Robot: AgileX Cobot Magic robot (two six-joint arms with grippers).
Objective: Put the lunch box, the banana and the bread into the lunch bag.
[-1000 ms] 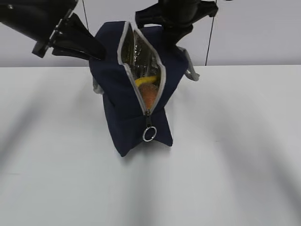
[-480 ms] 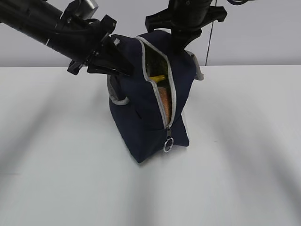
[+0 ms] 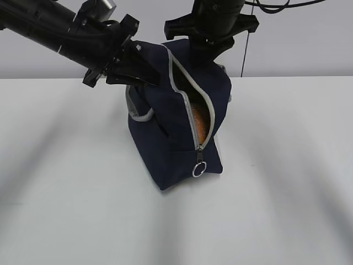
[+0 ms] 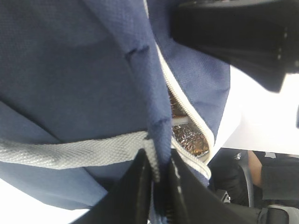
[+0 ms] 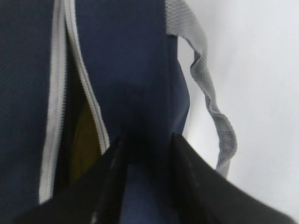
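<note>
Exterior view showed the lunch bag (image 3: 176, 127) standing on the white bench (image 3: 66, 193), zipper partly undone, the bread (image 3: 199, 122) visible inside. Left hand (image 4: 158, 179) was clamped on a fold of its fabric by the grey handle (image 4: 70, 154). Right hand (image 5: 147, 154) straddled the far top edge, jaws apart around the cloth. Soft and floppy, the bag seemed best gripped at stitched seams or webbing.

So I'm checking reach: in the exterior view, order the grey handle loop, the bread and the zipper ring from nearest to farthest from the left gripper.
From the left gripper:
1. Grey handle loop, just below it on the bag's left side.
2. Bread, inside the zipper opening.
3. Zipper ring, lowest, at the bag's front.
</note>
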